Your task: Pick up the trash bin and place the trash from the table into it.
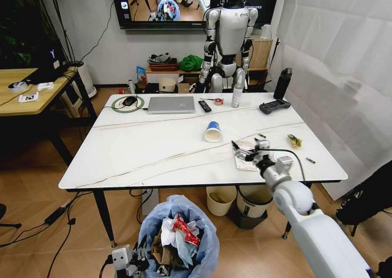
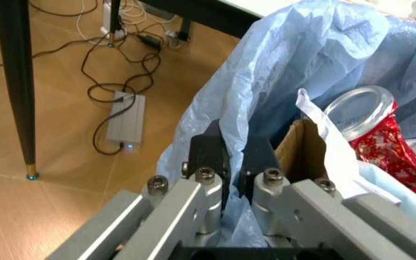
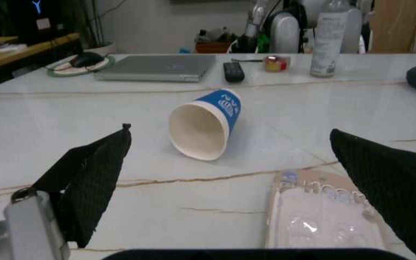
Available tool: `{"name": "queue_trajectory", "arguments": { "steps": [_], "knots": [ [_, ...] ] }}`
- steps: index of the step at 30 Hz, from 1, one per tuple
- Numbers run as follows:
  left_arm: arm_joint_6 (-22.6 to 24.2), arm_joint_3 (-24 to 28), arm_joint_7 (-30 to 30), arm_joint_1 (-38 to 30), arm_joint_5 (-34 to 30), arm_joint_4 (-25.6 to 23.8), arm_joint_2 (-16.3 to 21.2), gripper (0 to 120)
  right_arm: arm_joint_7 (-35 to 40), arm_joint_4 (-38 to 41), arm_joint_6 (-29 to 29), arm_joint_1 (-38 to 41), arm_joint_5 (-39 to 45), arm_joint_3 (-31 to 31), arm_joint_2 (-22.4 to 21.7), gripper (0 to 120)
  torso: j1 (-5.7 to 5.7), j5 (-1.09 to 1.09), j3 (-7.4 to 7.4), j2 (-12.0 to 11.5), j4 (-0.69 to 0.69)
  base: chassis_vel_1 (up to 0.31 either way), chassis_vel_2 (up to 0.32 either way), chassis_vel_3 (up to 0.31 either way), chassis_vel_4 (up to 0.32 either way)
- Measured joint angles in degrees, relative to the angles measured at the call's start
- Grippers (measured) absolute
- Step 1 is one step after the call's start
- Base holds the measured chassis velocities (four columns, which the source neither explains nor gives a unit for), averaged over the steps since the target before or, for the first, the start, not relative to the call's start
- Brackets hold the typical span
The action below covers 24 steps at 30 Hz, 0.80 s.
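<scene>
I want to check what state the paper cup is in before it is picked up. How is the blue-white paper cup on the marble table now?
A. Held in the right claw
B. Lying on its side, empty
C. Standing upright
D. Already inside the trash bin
B: the paper cup lies tipped over on the table, its open mouth showing an empty inside, while the open right claw hovers beside it over a flat white packet.

The paper cup bears white print, perhaps lettering, unreadable.
</scene>
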Motion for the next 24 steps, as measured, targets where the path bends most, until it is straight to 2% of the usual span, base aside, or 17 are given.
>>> {"name": "queue_trajectory", "arguments": {
  "steps": [14,24],
  "knots": [
    [-0.2,0.7,0.0,0.7,2.4,-0.8,-2.1,0,-4.1,-12.8,-0.9,12.9,0.9,-5.0,5.0,100,-0.01,-0.01,0.00,0.0,-0.01,0.000,0.000,0.000,0.000],
    [-0.2,0.7,0.0,0.8,2.7,-1.5,-2.7,0,-5.8,-20.9,0.1,17.8,-1.0,-6.5,8.4,100,-0.01,0.01,0.00,0.0,0.00,0.000,0.000,0.000,0.000]
  ]
}}
